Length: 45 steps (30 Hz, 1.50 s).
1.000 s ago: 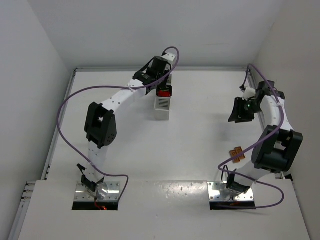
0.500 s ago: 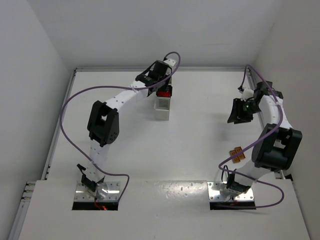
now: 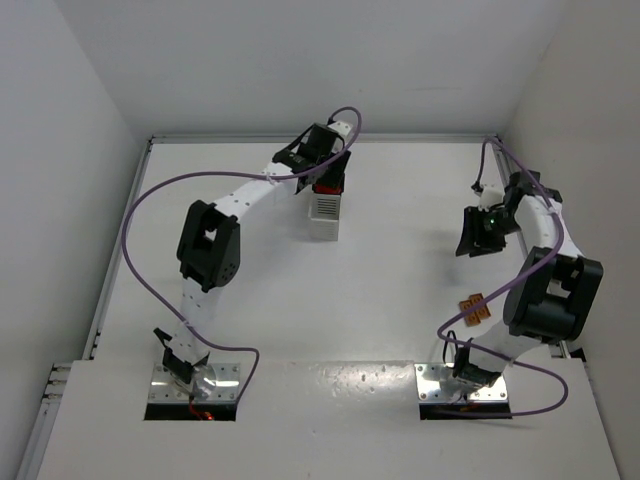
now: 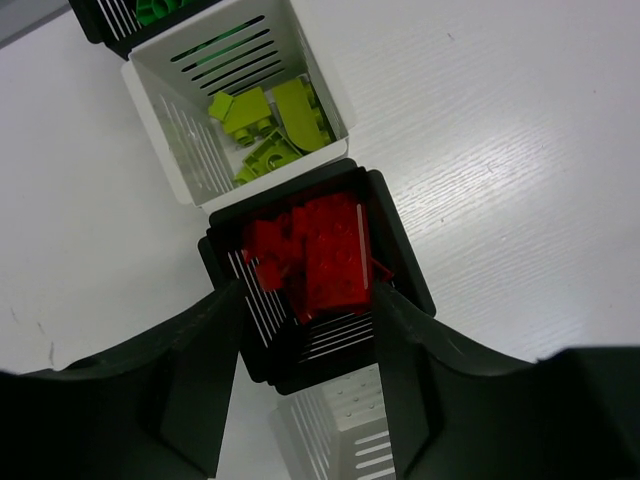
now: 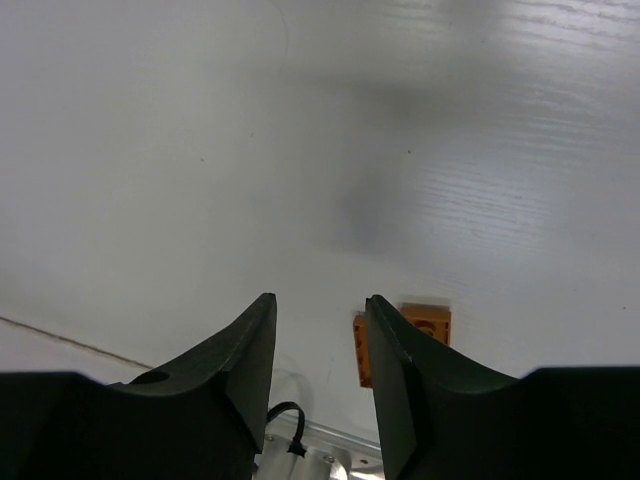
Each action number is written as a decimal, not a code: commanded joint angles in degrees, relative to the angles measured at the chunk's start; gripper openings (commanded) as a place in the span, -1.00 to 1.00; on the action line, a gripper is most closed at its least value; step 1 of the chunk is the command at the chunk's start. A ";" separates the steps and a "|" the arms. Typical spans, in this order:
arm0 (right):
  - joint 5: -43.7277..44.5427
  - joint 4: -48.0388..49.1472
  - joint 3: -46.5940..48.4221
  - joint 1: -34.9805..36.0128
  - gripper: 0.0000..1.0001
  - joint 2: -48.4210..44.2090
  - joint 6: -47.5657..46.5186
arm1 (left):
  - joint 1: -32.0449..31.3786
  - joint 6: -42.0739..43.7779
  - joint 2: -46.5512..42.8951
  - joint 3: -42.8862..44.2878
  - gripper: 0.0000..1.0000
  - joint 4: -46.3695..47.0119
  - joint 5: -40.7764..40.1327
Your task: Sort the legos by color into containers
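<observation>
Top external: white table [image 3: 400,230], orange legos [image 3: 475,307]

White bin [image 3: 323,214]: on the table [image 3: 400,190], nearest of its row.
Red legos [image 3: 327,186]: just behind the white bin.
Left gripper [image 3: 325,170]: over the row, behind the white bin.
Orange legos [image 3: 475,309]: well right of the white bin, nearer the bases.
Right gripper [image 3: 475,238]: far right of the white bin.

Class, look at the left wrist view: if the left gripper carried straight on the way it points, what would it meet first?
Probably the red legos in the black bin, framed between the open fingers of the left gripper; depth is unclear.
</observation>
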 commanded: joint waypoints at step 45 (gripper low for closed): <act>20.69 -0.42 -11.04 2.63 -0.12 10.51 -43.96 | 16.54 -11.43 -25.94 -29.13 0.28 14.59 24.66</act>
